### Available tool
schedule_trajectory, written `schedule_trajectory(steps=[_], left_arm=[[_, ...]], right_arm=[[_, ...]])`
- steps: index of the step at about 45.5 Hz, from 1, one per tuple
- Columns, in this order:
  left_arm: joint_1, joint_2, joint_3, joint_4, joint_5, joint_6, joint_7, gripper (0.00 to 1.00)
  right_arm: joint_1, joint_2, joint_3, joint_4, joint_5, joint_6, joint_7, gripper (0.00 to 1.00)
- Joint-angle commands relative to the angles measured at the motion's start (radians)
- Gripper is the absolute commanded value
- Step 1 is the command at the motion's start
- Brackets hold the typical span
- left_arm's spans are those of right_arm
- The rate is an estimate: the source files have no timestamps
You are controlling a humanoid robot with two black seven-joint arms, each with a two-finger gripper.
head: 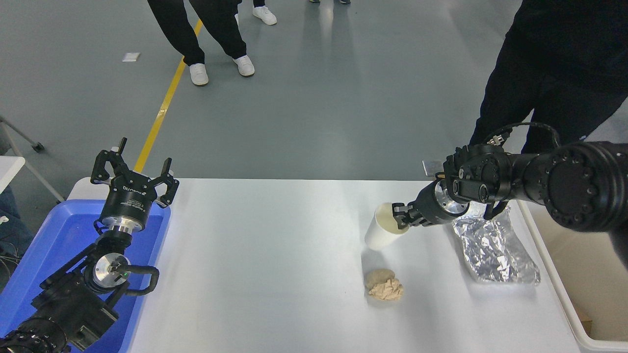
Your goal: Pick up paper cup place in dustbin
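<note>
Paper cup [380, 233]: tilted, mouth toward the right, held just above the white tabletop [274, 255] right of centre, its rim pinched by the right gripper.
Right gripper [398, 215]: fingers closed on the cup's rim, one inside the mouth.
Left gripper [135, 171]: fingers spread, holding nothing, parked above the blue tub [34, 264].
Dustbin [559, 289]: at the right edge, well apart from the cup.
Foil tray [495, 250]: between cup and dustbin.
Brown paper ball [384, 285]: on the tabletop near the cup, on the camera's side of it.
Person [554, 73]: stands behind the right arm.
</note>
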Motion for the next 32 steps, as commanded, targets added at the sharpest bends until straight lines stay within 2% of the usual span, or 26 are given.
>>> schedule_trajectory(steps=[1, 14, 32], left_arm=[[0.000, 0.000, 0.000, 0.001, 0.000, 0.000, 0.000, 0.98], [0.000, 0.000, 0.000, 0.001, 0.000, 0.000, 0.000, 0.98], [0.000, 0.000, 0.000, 0.001, 0.000, 0.000, 0.000, 0.98]], right_arm=[[0.186, -0.071, 0.007, 0.034, -0.001, 0.111, 0.011, 0.00], [0.453, -0.199, 0.007, 0.158, -0.003, 0.191, 0.011, 0.00], [0.642, -0.280, 0.003, 0.264, -0.021, 0.228, 0.011, 0.00]])
